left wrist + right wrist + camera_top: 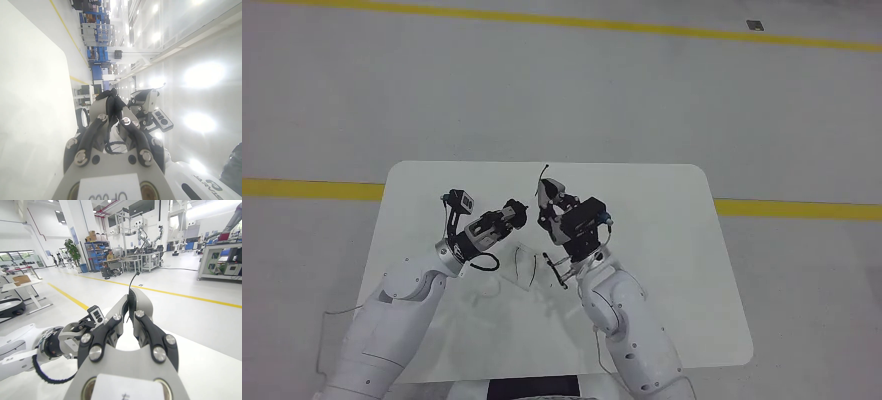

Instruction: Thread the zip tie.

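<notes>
One tie (133,279), seemingly in right claw (129,298)

We see glossy white arm shells (382,320) ending in the pale grey metal left gripper (111,96) and right gripper (129,298): black linkage bars (151,328), round silver screws (141,313), black ribbed pads (132,302), a black braided cable loop (56,380), white palm labels (124,387).

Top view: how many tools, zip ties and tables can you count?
tools: 2 (left tool, right tool)
zip tie: 1
table: 1
total: 4
</notes>
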{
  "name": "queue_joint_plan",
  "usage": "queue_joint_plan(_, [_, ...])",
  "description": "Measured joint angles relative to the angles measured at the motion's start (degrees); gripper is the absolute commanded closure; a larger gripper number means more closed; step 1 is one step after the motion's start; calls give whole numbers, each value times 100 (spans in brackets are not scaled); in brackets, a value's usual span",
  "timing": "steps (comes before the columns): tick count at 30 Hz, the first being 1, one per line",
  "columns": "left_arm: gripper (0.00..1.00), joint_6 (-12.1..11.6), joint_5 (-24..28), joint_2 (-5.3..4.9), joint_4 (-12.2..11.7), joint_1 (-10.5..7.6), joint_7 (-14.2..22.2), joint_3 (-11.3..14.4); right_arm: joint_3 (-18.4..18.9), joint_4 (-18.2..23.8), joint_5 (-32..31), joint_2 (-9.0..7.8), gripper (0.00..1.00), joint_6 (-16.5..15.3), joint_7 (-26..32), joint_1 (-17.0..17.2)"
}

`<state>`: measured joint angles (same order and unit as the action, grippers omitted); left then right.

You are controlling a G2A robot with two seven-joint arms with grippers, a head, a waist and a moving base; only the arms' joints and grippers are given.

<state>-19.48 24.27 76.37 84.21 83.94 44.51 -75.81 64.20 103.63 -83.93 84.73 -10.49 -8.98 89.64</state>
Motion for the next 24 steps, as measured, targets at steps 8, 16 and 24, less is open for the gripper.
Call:
queue_joint_plan(8, [100,0,0,0,0,0,0,0,-212,-232,-284,-6,100,400,-220,25])
queue_joint_plan(16, [100,0,0,0,0,0,0,0,-276,-217,-346,-35,100,388,-333,79])
queue_joint_plan(24, [100,0,0,0,0,0,0,0,-287,-219,-298,-36,100,388,-319,77])
